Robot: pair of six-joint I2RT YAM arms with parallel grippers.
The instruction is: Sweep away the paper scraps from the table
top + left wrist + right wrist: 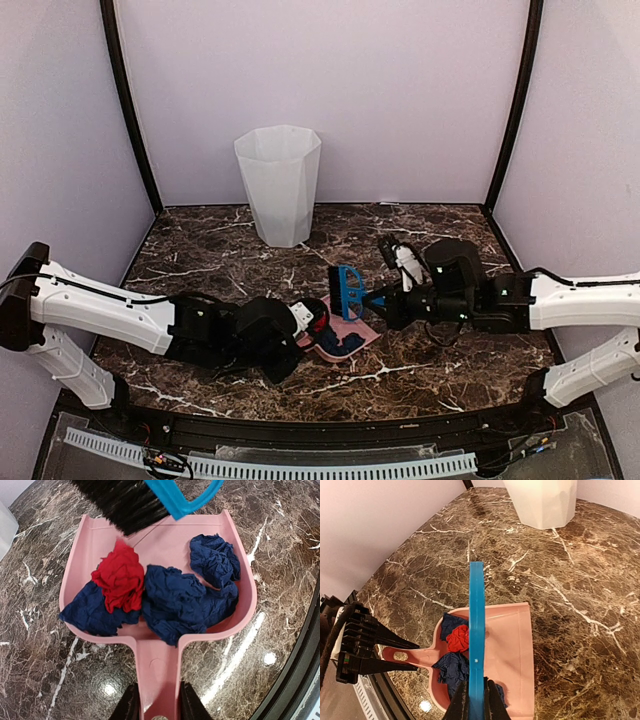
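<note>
The paper scraps [175, 605] sit in the pink dustpan [97, 537], both grippers clamped on tools.
One red wad lies among navy ones, just past the handle the left gripper [158, 706] squeezes; the right gripper [476, 701] pinches the blue brush [476, 605], bristles at the dustpan's mouth. The table [570, 580] has its black rim close beside the dustpan; marble stretches beyond its mouth. From above, the arms hide part of the dustpan.

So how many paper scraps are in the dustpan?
4, all in the dustpan: red scrap upper left, left navy scrap under it, middle navy scrap, right navy scrap. Others may be hidden beneath.
</note>
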